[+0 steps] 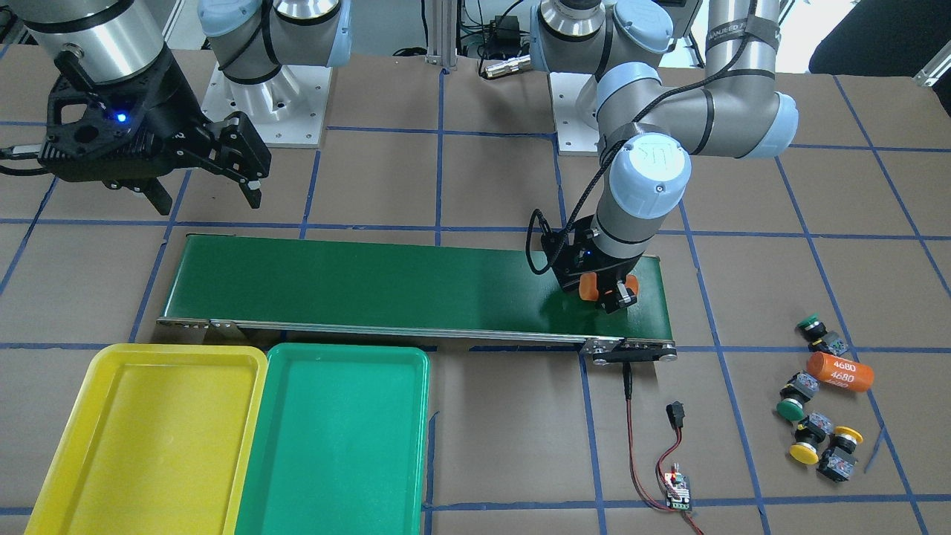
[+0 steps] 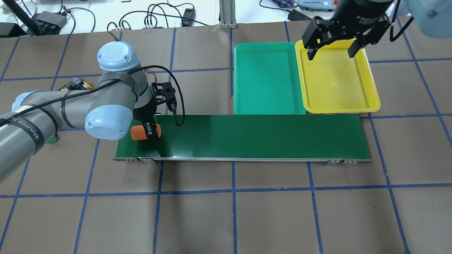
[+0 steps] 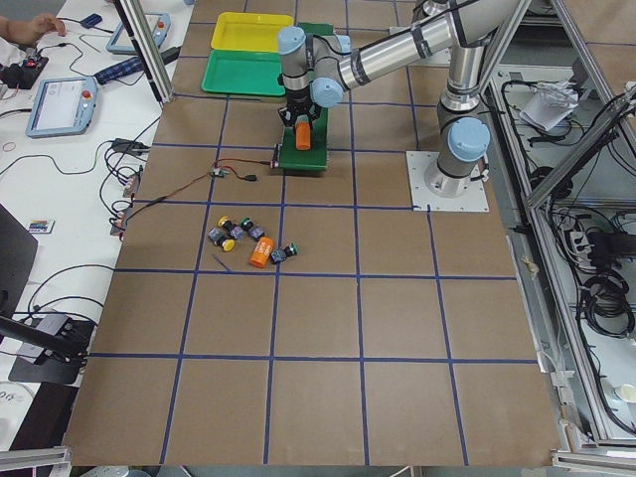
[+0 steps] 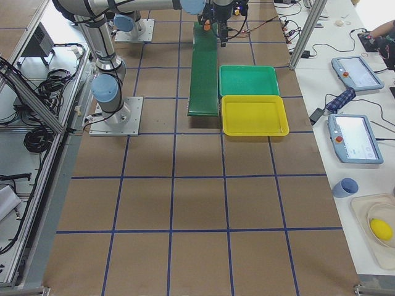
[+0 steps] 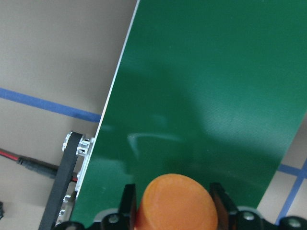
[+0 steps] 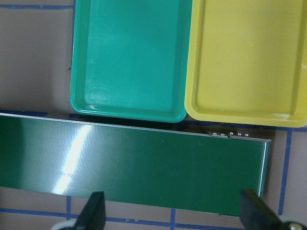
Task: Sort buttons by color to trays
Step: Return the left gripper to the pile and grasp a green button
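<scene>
Four buttons lie in a loose group on the table: two green ones (image 1: 810, 325) (image 1: 790, 407) and two yellow ones (image 1: 804, 452) (image 1: 847, 432). They also show small in the exterior left view (image 3: 237, 231). The yellow tray (image 1: 148, 446) (image 2: 335, 84) and the green tray (image 1: 334, 446) (image 2: 268, 81) stand side by side beside the belt, both empty. My left gripper (image 1: 609, 291) (image 2: 147, 131) is opening around an orange cylinder (image 5: 175, 203) low over one end of the belt. My right gripper (image 2: 333, 53) (image 1: 206, 195) is open and empty above the yellow tray.
The long dark-green conveyor belt (image 1: 371, 286) (image 2: 261, 135) runs between the arms and the trays. A second orange cylinder marked 4680 (image 1: 839, 371) lies among the buttons. A small controller board (image 1: 677, 492) with red and black wires lies near the belt's end.
</scene>
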Action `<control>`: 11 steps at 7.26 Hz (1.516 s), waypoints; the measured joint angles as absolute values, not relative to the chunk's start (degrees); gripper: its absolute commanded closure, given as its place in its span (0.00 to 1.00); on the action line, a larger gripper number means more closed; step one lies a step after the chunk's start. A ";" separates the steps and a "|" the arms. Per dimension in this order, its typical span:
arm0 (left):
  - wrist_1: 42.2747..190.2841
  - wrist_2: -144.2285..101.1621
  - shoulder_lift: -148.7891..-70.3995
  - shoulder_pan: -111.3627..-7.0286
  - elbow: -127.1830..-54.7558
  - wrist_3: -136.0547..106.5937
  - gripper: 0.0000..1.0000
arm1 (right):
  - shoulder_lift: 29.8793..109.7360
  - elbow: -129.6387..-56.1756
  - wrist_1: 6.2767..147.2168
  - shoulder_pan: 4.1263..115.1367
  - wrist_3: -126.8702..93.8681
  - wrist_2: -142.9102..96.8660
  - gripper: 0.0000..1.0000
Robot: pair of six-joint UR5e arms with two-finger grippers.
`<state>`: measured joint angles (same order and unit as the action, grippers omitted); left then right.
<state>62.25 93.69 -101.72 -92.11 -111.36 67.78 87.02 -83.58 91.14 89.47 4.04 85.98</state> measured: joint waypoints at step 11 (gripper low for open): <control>71.79 83.70 -114.47 -61.90 -92.87 69.91 0.00 | 86.92 -83.55 91.14 89.39 4.01 85.96 0.00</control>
<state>71.79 83.70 -114.47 -61.90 -92.87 69.91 86.92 -83.55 91.14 89.39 4.01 85.96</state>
